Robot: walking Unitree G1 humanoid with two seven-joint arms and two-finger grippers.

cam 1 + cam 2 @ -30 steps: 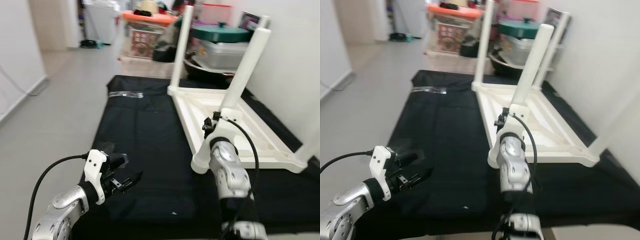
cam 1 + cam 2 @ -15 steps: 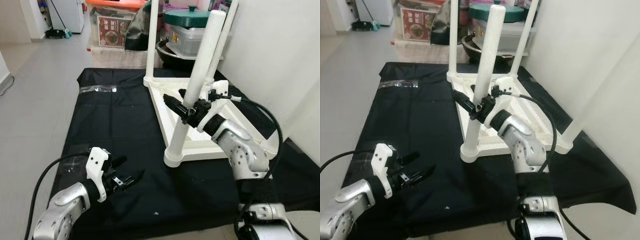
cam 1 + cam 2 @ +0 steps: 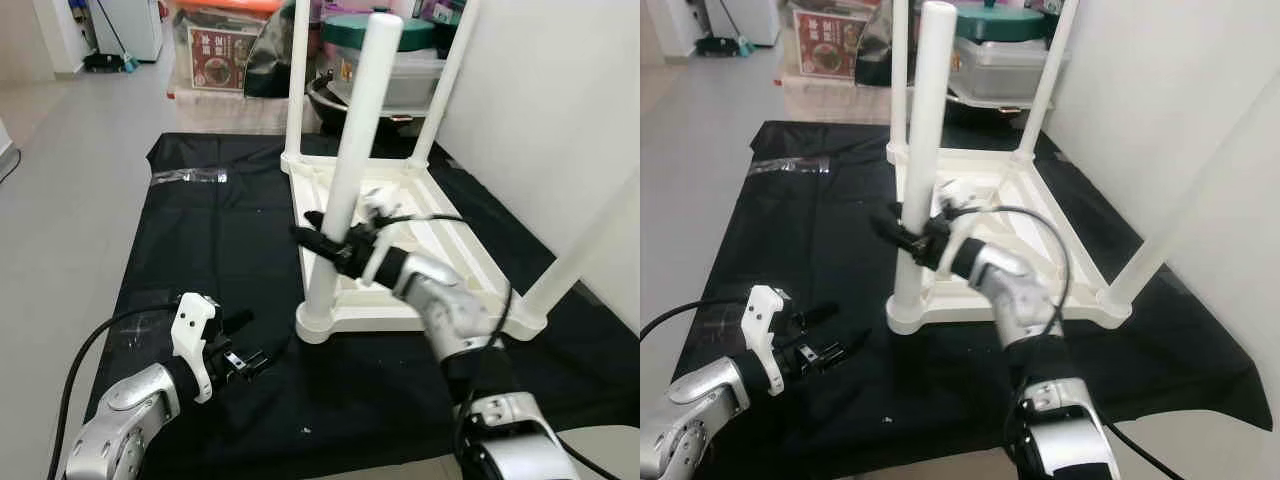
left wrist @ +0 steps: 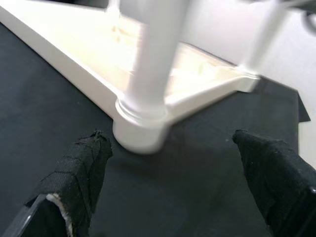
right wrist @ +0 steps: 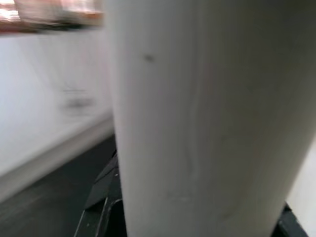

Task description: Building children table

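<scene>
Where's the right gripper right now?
In the eye views the right gripper is at the near-left leg of the upturned white table, partway up it, above the black mat.

Home room, grey tiled floor (image 3: 60,160), stacked storage boxes (image 3: 215,60), lidded cooking pot (image 3: 385,60), white walls

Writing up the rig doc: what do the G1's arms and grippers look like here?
Both arms are silver metal with rounded joint housings. The left gripper has two long black fingers on a white bracket, fed by a black cable looping along the forearm. The right gripper is black too, with a thin black cable arcing over its silver forearm.
</scene>
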